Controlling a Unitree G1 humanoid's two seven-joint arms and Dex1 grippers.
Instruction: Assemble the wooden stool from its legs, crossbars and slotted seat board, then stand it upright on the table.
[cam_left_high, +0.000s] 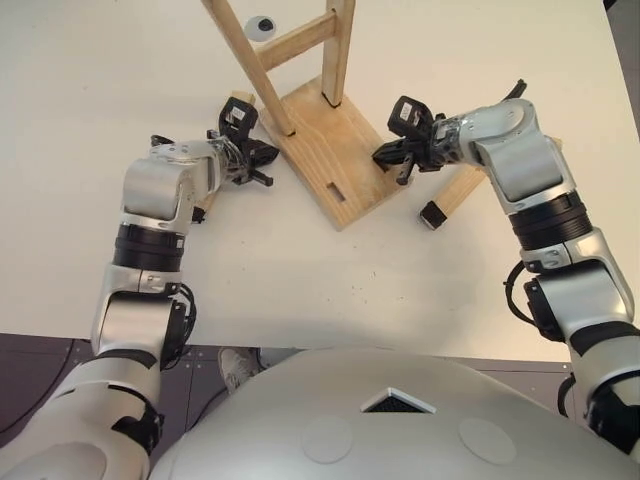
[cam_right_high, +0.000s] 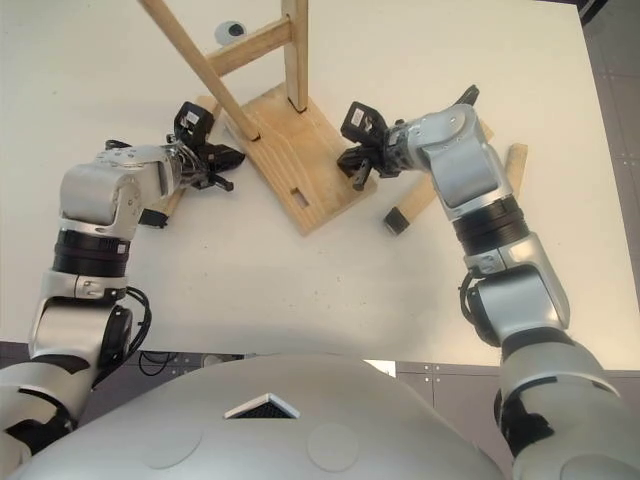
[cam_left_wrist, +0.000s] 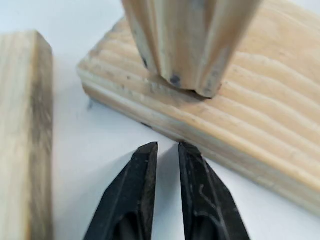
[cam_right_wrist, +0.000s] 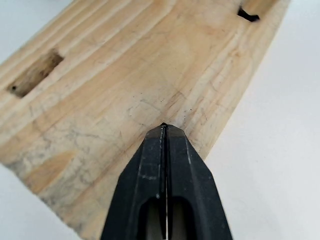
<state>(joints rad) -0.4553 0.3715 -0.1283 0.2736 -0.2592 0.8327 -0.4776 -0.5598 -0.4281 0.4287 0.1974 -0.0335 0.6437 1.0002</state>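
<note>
The seat board (cam_left_high: 345, 160) lay flat on the tabletop (cam_left_high: 100, 60), two legs (cam_left_high: 245, 55) and a crossbar (cam_left_high: 297, 42) rising from it. The left claw (cam_left_high: 268, 165) sat just beside its left edge, fingers (cam_left_wrist: 142, 175) slightly apart — empty. The right claw (cam_left_high: 385, 158), pressed together, touched the board's right side.

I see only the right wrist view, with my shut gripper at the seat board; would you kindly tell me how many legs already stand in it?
Observer: Two legs, joined by a crossbar, stand in the seat board.
Operator: Thank you. Where is the left gripper?
Observer: The left gripper sits at the board's opposite edge, fingers slightly apart, holding nothing.
Operator: Any loose parts?
Observer: A loose wooden piece lies on the table under the right gripper's wrist.
</note>
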